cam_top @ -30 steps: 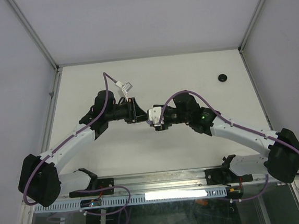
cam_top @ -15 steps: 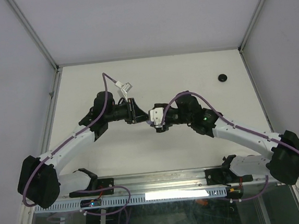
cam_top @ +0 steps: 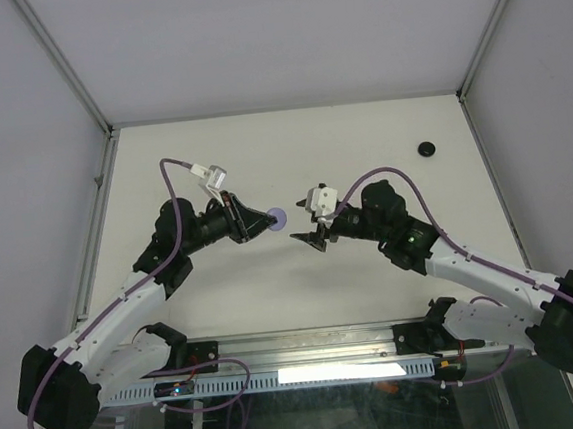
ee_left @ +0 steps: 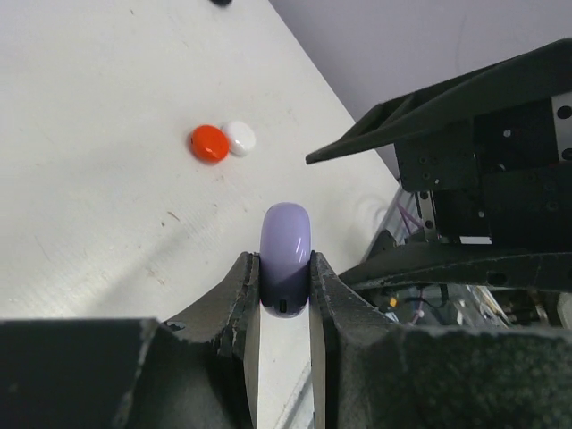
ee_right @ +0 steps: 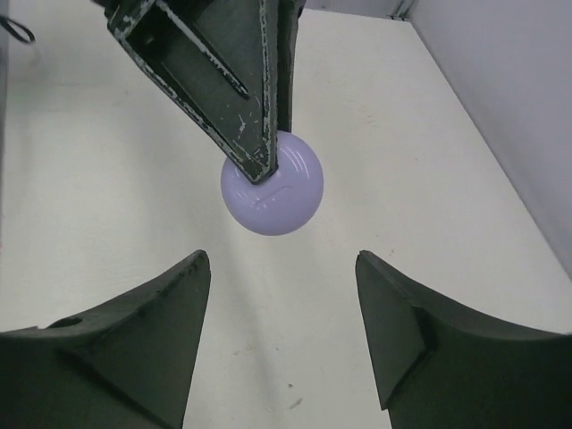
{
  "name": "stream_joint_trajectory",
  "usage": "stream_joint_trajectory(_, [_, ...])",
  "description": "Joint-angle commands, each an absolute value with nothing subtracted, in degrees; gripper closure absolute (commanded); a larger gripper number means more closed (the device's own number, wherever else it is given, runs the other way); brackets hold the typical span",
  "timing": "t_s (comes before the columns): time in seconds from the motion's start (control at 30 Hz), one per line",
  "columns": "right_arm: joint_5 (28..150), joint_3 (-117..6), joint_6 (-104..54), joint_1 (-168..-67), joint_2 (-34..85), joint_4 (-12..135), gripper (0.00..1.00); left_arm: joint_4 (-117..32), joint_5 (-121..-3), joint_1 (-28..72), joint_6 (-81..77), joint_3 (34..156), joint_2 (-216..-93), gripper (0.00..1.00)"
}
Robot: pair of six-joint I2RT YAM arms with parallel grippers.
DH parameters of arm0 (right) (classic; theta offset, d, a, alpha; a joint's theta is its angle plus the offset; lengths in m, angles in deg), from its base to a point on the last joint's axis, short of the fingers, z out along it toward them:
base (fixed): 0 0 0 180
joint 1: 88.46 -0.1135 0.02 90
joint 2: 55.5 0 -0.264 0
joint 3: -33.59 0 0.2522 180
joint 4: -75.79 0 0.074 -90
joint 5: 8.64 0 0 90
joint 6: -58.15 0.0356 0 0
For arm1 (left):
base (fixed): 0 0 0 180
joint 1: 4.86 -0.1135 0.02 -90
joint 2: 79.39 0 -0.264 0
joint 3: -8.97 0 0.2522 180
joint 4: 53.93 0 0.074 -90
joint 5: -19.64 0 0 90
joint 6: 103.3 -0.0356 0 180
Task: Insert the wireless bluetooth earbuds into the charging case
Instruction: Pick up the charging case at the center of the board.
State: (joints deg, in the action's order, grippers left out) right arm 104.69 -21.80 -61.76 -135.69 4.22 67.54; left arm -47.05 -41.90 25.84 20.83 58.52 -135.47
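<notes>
My left gripper (ee_left: 284, 261) is shut on the lavender charging case, a round piece held edge-on above the table, with a small dark slot on its rim. From above, the charging case sits at the tip of the left gripper (cam_top: 265, 221). My right gripper (ee_right: 281, 264) faces it, open and a little short of the lavender charging case, touching nothing. From above, the right gripper (cam_top: 309, 241) is just right of it. A red earbud (ee_left: 209, 143) and a white earbud (ee_left: 239, 138) lie touching on the table.
A small black round piece (cam_top: 426, 148) lies at the far right of the white table (cam_top: 379, 126). Grey walls with metal rails (cam_top: 95, 206) close the table on three sides. A white connector (cam_top: 209, 174) sticks up from the left wrist.
The two grippers were tip to tip at the table's middle. They have drawn apart: the right one's jaws have spread and backed off, while the left keeps the lavender charging case.
</notes>
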Motion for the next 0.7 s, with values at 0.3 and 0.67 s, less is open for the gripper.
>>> stream_joint_trajectory(0.3, [97.19, -12.79, -13.49, -135.49, 6.44, 108.65, 0.38, -74.64, -51.23, 25.78, 28.35, 51.09, -127.24, 1.00])
stream_joint_trajectory(0.67, [99.28, -11.90, -1.04, -135.53, 13.87, 128.38, 0.44, -85.88, -49.36, 26.88, 36.86, 49.94, -130.81, 1.00])
